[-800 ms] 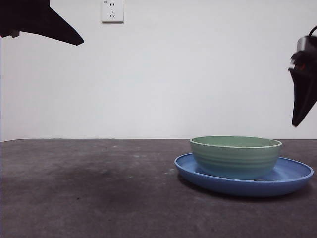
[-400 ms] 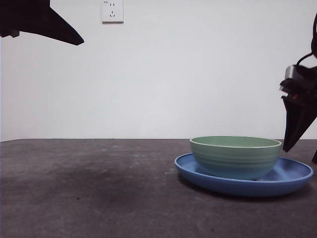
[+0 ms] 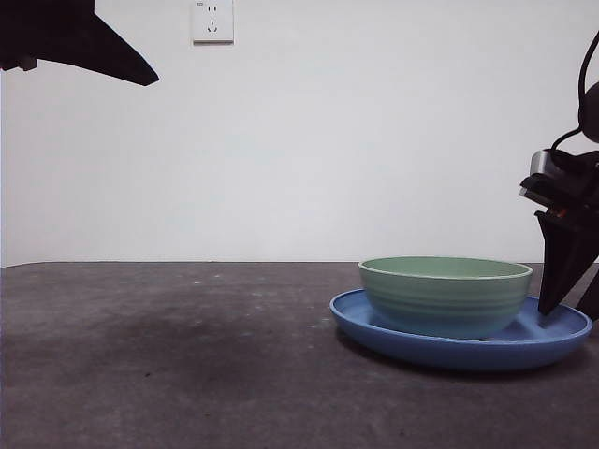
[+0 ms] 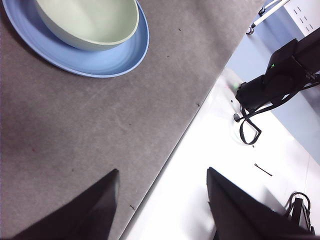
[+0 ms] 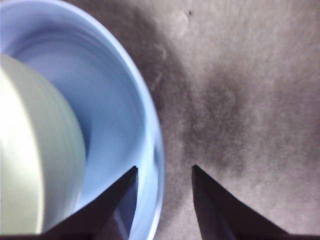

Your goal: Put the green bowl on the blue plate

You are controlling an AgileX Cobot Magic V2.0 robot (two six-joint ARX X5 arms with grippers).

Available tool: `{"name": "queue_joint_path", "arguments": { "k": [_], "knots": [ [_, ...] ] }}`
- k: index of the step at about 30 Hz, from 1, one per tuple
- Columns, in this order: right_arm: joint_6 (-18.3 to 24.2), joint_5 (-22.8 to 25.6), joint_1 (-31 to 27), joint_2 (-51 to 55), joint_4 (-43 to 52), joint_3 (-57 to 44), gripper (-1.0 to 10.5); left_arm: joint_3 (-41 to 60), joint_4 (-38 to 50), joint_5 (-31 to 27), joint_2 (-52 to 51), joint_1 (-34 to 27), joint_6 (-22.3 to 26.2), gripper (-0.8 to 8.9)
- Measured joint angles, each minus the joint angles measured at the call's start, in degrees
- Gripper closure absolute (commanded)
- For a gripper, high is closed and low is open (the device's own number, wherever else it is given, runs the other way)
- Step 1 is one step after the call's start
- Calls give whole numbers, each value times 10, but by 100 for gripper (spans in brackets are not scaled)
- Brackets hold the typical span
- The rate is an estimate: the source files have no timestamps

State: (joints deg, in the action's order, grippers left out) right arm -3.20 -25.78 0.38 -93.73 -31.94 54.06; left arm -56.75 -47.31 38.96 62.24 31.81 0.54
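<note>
The green bowl [image 3: 445, 295] stands upright on the blue plate [image 3: 393, 339] at the right of the table. My right gripper [image 3: 568, 307] is low at the plate's right edge. In the right wrist view this gripper [image 5: 164, 169] is open, with one jaw over the inside of the plate [image 5: 115, 105] and the other outside the rim, next to the bowl [image 5: 35, 150]. It holds nothing. My left gripper [image 4: 162, 172] is open and empty, high above the table, away from the bowl [image 4: 90, 20] and plate [image 4: 117, 55]. It shows as a black tip [image 3: 84, 42] at the top left.
A wall socket [image 3: 212, 21] is on the white wall behind. In the left wrist view the dark table mat ends at an edge [image 4: 190, 125], with a white surface, a black device [image 4: 272, 80] and cables beyond it.
My right gripper has come down and a little to the left, from above the bowl's height to the plate's right rim. The bowl, plate and left arm have not moved.
</note>
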Motion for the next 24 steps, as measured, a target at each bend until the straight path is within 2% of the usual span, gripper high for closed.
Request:
{"name": "queue_joint_path", "arguments": {
  "k": [2,7,16,24],
  "knots": [
    [0,-1,0,-1,1,0,792,0,0,0,0,0,0,533],
    [0,-2,0,-1,3,0,937,0,0,0,0,0,0,533],
    [0,-3,0,-1,5,0,937,0,0,0,0,0,0,533],
    [-3,-56,-16,0,5,0,937,0,0,0,0,0,0,533]
  ]
}}
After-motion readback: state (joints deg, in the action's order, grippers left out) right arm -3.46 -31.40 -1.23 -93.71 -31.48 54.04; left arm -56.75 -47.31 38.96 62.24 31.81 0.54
